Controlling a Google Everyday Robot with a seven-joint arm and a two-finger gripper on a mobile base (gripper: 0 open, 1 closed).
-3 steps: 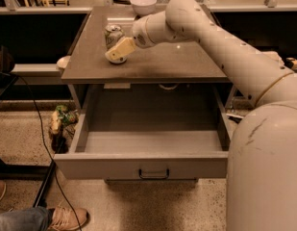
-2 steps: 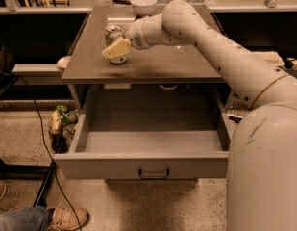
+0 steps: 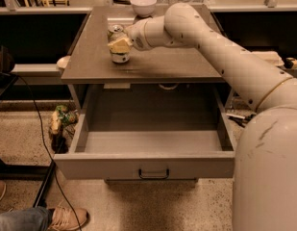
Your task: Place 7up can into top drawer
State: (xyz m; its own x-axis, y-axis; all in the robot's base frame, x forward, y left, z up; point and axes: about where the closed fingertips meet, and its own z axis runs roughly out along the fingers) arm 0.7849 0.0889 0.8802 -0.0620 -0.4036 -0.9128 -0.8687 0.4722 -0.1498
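Grasp step in hand: the gripper (image 3: 120, 45) sits right on the 7up can (image 3: 121, 57), though I cannot tell if it is clamped yet. The can stands upright on the cabinet top (image 3: 162, 64), long axis vertical, silver end up. Next it needs a firm hold, a lift, then a lowering into the open top drawer (image 3: 143, 166) below the gripper.

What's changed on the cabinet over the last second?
The end effector has shifted slightly closer to the 7up can and now sits across its middle. Whether it has gripped the can is unclear. The can shifted slightly to the right; the open top drawer and the white bowl stayed put.
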